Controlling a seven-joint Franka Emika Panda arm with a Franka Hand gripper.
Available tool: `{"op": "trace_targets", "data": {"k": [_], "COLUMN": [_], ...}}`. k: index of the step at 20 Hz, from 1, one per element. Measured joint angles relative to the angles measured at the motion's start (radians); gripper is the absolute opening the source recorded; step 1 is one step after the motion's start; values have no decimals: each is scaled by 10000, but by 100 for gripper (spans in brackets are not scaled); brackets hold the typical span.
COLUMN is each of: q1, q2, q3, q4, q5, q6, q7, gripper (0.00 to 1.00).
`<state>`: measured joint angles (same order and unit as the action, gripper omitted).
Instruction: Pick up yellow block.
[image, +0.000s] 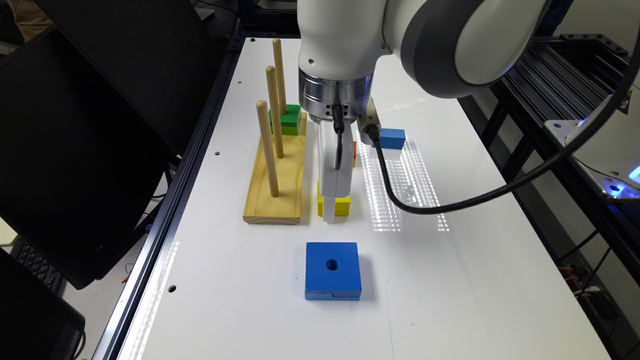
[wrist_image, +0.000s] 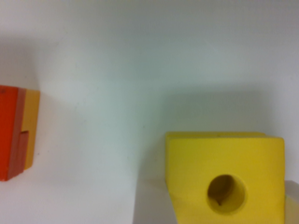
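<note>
Nearest the exterior camera sits the big blue block (image: 333, 270), flat on the white worktop (image: 475, 280) and well clear of the action. Beyond it, the claw (image: 330, 212) is down at the yellow block (image: 341, 205), which rests on the worktop just beside the wooden peg board (image: 278, 182), toward the exterior view's right of it. In the wrist view the yellow block (wrist_image: 225, 179) lies close under the camera, its round centre hole plain to see, and it sits square to the frame. The claw's fingers are apart.

The step in hand looks like the final descent and grasp. To do it well, the fingers should straddle two opposite flat faces, not corners, and with the block already square to the claw, no wrist rotation seems needed. Closing should come only once the tips are low on the sides, near the worktop but not pressing on it. The block looks rigid and smooth, so a firm centred grip should hold. The lift wants to be straight up, given the peg board's edge just beside it. The orange-topped block (wrist_image: 17, 133) lies well apart and the green block (image: 287, 118) sits on the board by the far peg; neither should interfere.
</note>
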<state>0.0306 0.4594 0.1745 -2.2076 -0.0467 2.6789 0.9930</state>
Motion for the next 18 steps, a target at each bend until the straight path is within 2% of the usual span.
{"op": "trace_targets", "data": {"k": [7,8,18], "q1": [0,0,-10], "q2": [0,0,-1], "q3": [0,0,8], "q4": [0,0,-1], "q5": [0,0,0], "q6": [0,0,0], "q7": [0,0,0], "gripper": [100,0,0]}}
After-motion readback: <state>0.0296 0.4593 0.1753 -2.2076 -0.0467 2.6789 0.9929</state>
